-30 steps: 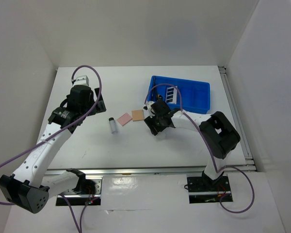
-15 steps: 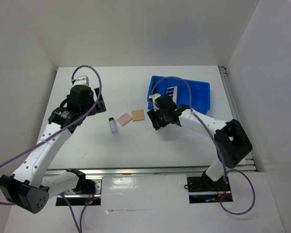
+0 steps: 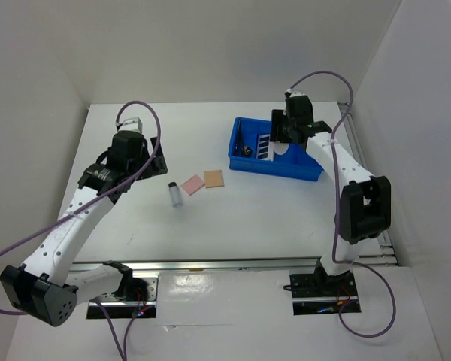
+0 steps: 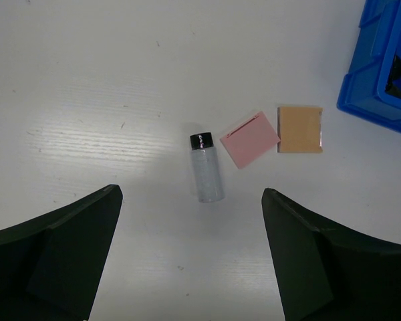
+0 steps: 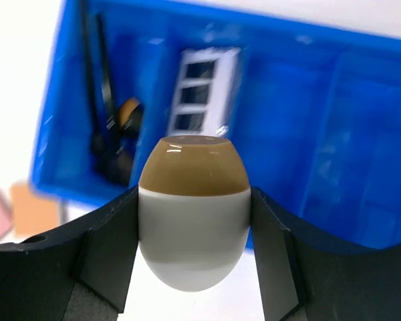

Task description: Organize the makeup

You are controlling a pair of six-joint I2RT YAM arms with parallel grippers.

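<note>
My right gripper (image 5: pixel 192 200) is shut on the white oval sponge (image 5: pixel 192 227), whose top is tan, and holds it above the blue tray (image 5: pixel 361 134). From above, that gripper (image 3: pixel 281 135) hangs over the tray's middle (image 3: pixel 304 170). The dark eyeshadow palette (image 5: pixel 200 90) and two black-handled brushes (image 5: pixel 103 87) lie inside the tray. On the table lie the clear vial (image 4: pixel 206 167), the pink pad (image 4: pixel 250 139) and the tan pad (image 4: pixel 300 129). My left gripper (image 4: pixel 190 194) stands open above the table, just short of the vial and not touching it.
White walls close in the table on the left, back and right. The tray's right-hand compartments (image 3: pixel 310 144) hold nothing visible. The vial (image 3: pixel 174 194) and pads (image 3: pixel 202 182) lie mid-table, left of the tray.
My right arm has swung from the table beside the tan pad up and back over the blue tray, carrying the sponge. The left arm has barely moved.
</note>
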